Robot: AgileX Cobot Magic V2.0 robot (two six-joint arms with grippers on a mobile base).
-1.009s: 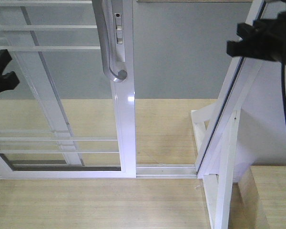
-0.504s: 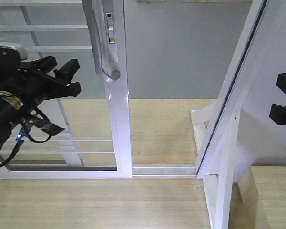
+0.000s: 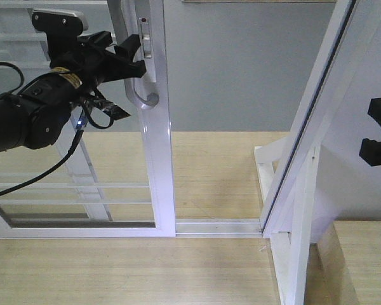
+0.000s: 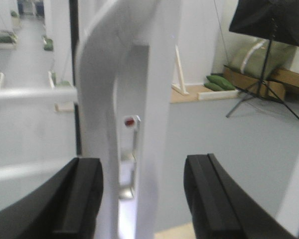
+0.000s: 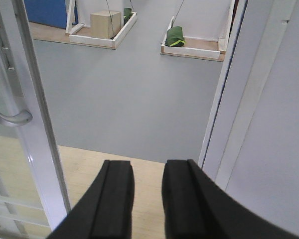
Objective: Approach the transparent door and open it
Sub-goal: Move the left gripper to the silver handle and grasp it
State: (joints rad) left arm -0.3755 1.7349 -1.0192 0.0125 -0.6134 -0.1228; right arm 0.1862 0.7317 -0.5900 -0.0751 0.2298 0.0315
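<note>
Pincer contact not plain to see at eleven o'clock of the front view: left pincer (image 3: 138, 56) spread wide, one black finger on each side of the curved pull handle (image 3: 137, 92), handle bar between the jaws. Transparent door (image 3: 160, 165) with white stile running from twelve to six o'clock just left of centre, glass and thin white bars off toward nine o'clock, foot in the floor track (image 3: 219, 226). Open doorway between stile and slanted door jamb (image 3: 305, 146) toward three o'clock. Right pincer (image 3: 370, 130) at the three o'clock edge, well apart from the door, narrowly parted, holding nothing.
</note>
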